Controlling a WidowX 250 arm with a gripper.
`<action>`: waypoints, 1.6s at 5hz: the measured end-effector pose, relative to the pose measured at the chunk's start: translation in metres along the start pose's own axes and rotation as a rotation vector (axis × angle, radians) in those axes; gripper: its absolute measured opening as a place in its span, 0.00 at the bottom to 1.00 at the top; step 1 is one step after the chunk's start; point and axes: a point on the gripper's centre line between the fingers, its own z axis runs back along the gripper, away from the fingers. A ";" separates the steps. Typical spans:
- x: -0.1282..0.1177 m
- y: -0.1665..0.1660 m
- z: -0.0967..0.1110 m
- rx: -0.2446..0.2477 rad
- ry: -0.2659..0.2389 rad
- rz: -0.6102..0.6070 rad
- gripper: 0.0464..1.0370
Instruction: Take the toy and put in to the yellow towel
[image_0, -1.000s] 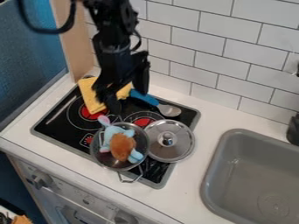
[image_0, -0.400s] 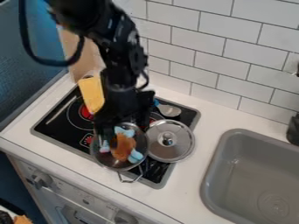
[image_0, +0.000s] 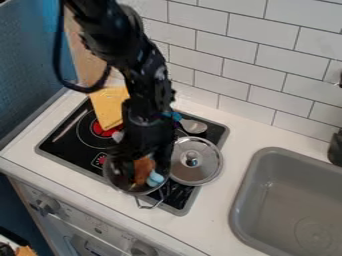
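Note:
My gripper (image_0: 139, 162) hangs down over the pot at the front of the stove, its tips low at the pot's opening and around the toy's upper part. Whether it holds the toy cannot be made out. The toy (image_0: 143, 171), brown and light blue, lies in the metal pot (image_0: 118, 185); its head end is mostly hidden behind the gripper. At the back left of the stove lies the yellow towel (image_0: 108, 107), behind and to the left of the arm.
A metal lid (image_0: 196, 169) rests right beside the pot. Behind it is a spoon (image_0: 194, 126) with a blue handle, partly covered by the arm. The grey sink (image_0: 287, 200) is on the right, and a tiled wall (image_0: 257, 75) runs along the back.
From above the towel and the back of the stove, the gripper has come forward and down to the pot, now covering much of the toy. The towel has come into fuller view.

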 end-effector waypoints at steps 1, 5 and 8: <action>0.002 -0.001 -0.007 0.000 -0.019 0.016 0.63; 0.017 -0.011 0.042 -0.134 -0.027 0.098 0.28; 0.113 -0.031 0.063 -0.160 -0.094 0.383 0.28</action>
